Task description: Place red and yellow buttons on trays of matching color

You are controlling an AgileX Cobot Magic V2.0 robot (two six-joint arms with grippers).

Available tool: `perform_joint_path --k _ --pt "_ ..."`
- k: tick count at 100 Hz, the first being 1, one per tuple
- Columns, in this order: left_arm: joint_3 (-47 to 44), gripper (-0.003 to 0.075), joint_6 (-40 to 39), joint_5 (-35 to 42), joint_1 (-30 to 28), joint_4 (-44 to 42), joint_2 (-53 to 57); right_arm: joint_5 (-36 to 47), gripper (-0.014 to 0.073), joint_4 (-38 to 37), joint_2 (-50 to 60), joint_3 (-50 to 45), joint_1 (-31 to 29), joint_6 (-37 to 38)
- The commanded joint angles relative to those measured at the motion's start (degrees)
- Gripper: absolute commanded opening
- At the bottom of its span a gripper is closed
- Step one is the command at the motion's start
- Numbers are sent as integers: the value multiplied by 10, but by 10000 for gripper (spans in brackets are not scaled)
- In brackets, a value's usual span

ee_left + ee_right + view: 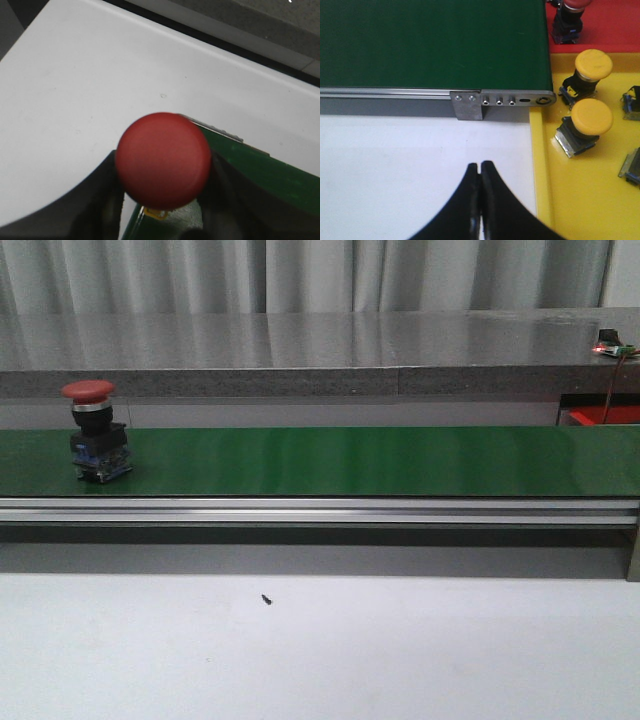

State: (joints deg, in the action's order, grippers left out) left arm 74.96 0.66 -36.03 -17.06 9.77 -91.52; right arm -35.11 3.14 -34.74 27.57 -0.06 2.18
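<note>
We see a long green belt (350, 460) running across a white table (320, 650), with grey curtains behind. A red button (97, 430) stands upright on the belt's left end. Our left pincer (162, 200) holds a red button (163, 159) between its dark fingers (95, 200). Our right pincer (480, 200) is closed tight with nothing in it. Just beside it lies the yellow tray (590, 200) with several yellow buttons (590, 120). The red tray (615, 22) sits farther off.
</note>
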Motion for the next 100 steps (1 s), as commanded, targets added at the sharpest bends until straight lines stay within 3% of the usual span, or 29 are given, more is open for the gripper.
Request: perform_joint_path --k 1,44,90,100 --pt "-2 209 3 39 16 4 28 39 -67 -4 1 15 -3 -5" --pt "-98 209 3 122 68 -17 25 39 -67 -4 1 15 -3 -5" --pt "-102 214 3 135 73 -35 -8 39 -67 -4 1 15 -3 -5" --pt "-102 276 4 128 76 -35 -8 39 -67 -4 1 15 -3 -5"
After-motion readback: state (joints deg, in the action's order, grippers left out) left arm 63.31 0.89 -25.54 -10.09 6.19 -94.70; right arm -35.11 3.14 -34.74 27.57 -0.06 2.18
